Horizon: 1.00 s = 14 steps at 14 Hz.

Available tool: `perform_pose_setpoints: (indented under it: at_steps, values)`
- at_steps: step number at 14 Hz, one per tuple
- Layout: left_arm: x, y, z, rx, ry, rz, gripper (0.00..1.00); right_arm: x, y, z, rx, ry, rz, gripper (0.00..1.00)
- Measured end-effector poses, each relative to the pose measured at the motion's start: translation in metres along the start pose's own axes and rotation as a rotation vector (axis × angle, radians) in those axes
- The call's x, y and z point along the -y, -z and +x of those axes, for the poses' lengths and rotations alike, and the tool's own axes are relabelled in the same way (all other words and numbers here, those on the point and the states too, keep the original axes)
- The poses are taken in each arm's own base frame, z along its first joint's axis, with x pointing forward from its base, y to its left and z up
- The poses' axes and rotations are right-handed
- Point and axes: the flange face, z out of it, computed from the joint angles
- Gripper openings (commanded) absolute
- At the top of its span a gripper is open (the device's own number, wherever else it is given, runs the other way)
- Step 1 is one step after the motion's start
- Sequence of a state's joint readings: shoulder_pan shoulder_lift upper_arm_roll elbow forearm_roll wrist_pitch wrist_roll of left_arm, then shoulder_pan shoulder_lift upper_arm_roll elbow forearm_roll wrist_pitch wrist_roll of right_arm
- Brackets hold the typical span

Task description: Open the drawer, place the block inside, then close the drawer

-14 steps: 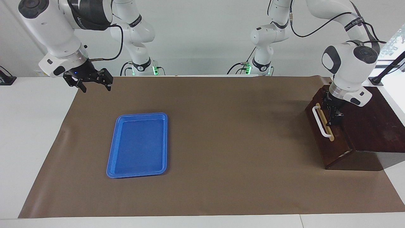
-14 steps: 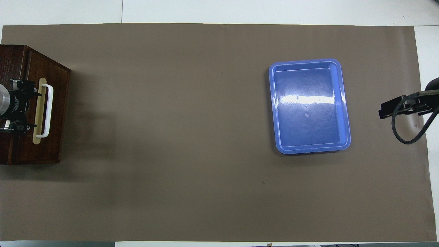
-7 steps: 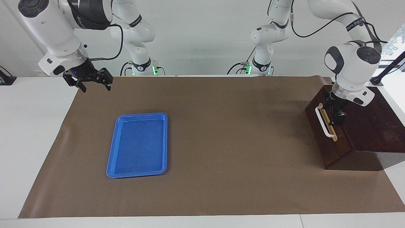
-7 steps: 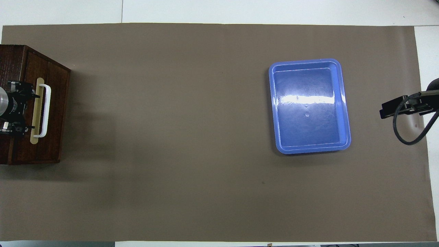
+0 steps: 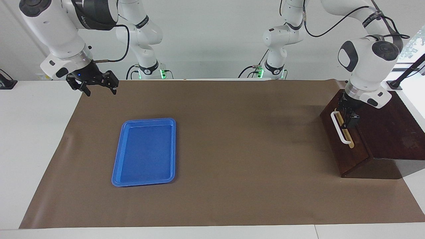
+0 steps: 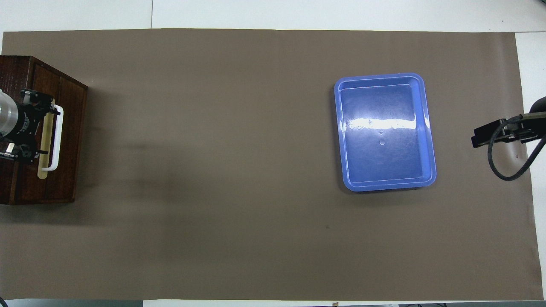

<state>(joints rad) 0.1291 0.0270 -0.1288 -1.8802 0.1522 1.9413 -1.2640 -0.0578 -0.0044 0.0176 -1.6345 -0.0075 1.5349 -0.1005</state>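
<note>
The dark wooden drawer (image 5: pixel 347 154) (image 6: pixel 70 170) sits flush in its box (image 5: pixel 391 132) at the left arm's end of the table. Its white bar handle (image 5: pixel 338 130) (image 6: pixel 58 136) faces the middle of the table. My left gripper (image 5: pixel 349 117) (image 6: pixel 42 130) stands open over the top edge of the drawer front, close beside the handle and holding nothing. I cannot tell whether it touches the drawer. My right gripper (image 5: pixel 100 92) hangs open and empty over the mat's edge at the right arm's end. The block is out of view.
An empty flat blue tray (image 5: pixel 146 151) (image 6: pixel 384 132) lies on the brown mat (image 5: pixel 239 149) toward the right arm's end. White table shows around the mat's edges.
The drawer front has slid back into the box, and the pale gap at its lower corner has gone. The left gripper has risen slightly by the handle. The right arm has barely moved.
</note>
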Motion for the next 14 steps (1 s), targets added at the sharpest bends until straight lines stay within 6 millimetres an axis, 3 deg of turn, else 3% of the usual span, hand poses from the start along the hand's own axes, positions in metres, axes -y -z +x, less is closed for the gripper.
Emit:
perform_pose_setpoints:
  at_steps: [2,5,8,10,14]
  values:
    - [0.001,0.018,-0.021,0.006,-0.173,0.01,1.0,0.0,0.0,0.0,0.0,0.0,0.0,1.0]
    - [0.013,0.038,-0.035,0.095,-0.517,0.042,1.0,0.001,0.0,0.0,0.0,0.001,0.0,1.0]
    - [0.012,0.059,-0.051,0.14,-0.861,0.041,1.0,0.001,0.0,0.0,0.0,0.003,0.0,1.0]
    - [0.012,0.062,-0.056,0.153,-1.014,0.038,1.0,0.002,0.0,0.0,0.0,0.003,0.0,1.0]
    - [0.009,0.049,-0.058,0.211,-1.214,0.06,1.0,0.002,0.0,0.0,0.0,0.003,0.0,1.0]
